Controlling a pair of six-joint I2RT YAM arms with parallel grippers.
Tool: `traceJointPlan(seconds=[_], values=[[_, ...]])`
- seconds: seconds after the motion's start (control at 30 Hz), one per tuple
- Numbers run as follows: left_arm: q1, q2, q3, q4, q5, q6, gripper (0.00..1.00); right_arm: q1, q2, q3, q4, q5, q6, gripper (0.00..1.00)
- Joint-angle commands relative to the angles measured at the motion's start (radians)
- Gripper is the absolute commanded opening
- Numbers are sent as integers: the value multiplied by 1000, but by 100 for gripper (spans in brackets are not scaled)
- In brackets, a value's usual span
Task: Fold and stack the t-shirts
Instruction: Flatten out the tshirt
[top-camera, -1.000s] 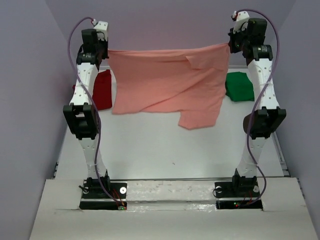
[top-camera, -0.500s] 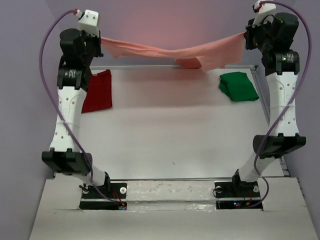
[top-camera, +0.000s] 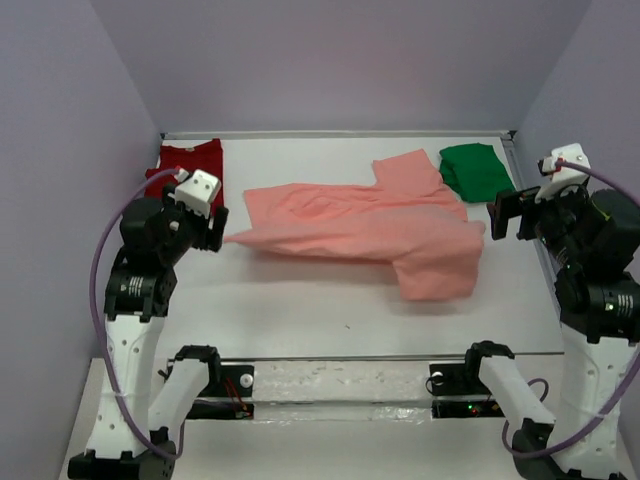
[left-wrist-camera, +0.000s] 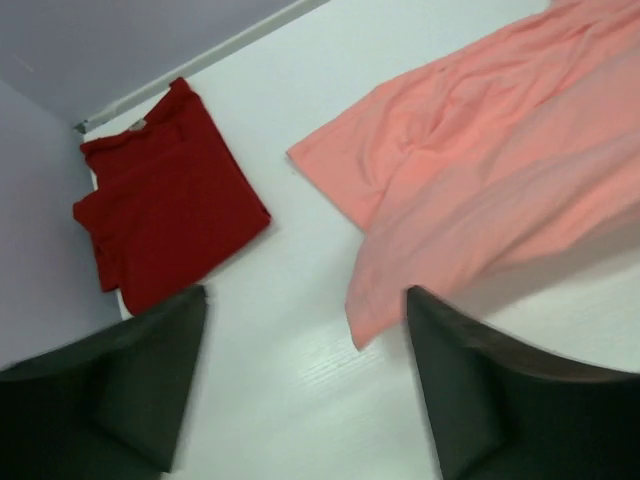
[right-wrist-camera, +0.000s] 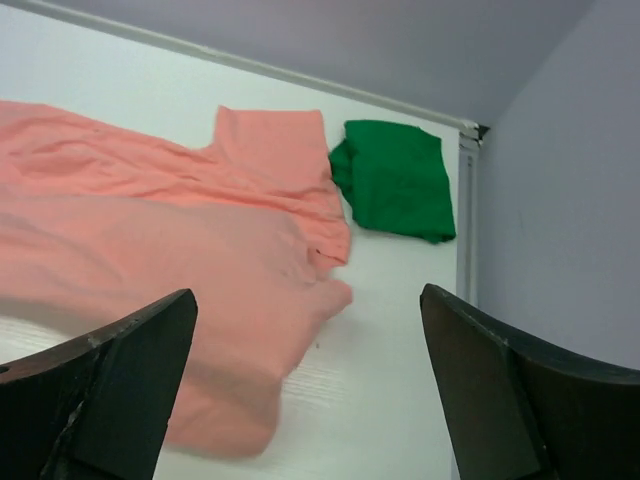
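A salmon t-shirt (top-camera: 370, 225) lies spread and rumpled across the middle of the white table, its near edge blurred. My left gripper (top-camera: 215, 228) hovers at the shirt's left corner, open, with nothing between its fingers (left-wrist-camera: 305, 300). My right gripper (top-camera: 503, 213) hangs just off the shirt's right edge, also open and holding nothing (right-wrist-camera: 308, 295). A folded red t-shirt (top-camera: 190, 160) sits in the far left corner. A folded green t-shirt (top-camera: 475, 170) sits in the far right corner. The wrist views show the salmon shirt (left-wrist-camera: 480, 170) (right-wrist-camera: 180, 230), the red one (left-wrist-camera: 165, 215) and the green one (right-wrist-camera: 395, 180).
Purple walls close in the table on the left, back and right. A metal rail (top-camera: 340, 134) runs along the back edge and another (right-wrist-camera: 466, 220) down the right side, next to the green shirt.
Both arms swung from the back toward the near side. Both grippers let go of the salmon shirt, which dropped from hanging stretched between them onto the table.
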Motion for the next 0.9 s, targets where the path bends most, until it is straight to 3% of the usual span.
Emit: traceJointPlan(seconds=[0.0,0.27,0.4,0.53,0.7,0.87], values=[[10,-90,14,-97,84,78,99,-37,-70,-162,-6,-7,8,100],[10,47,208,-42,173,43,99,-37,123,-34,31,30,15,100],[10,146,130,58,136,-46,99,-37,253,-3,6,-100,23,100],[9,264,10,142,266,-99,99,-37,394,-58,8,-216,3,100],[-16,526,60,95,371,-72,99,-37,598,-55,34,-231,-25,100],[-103,793,175,41,340,-33,99,-37,758,45,-15,-225,-51,100]])
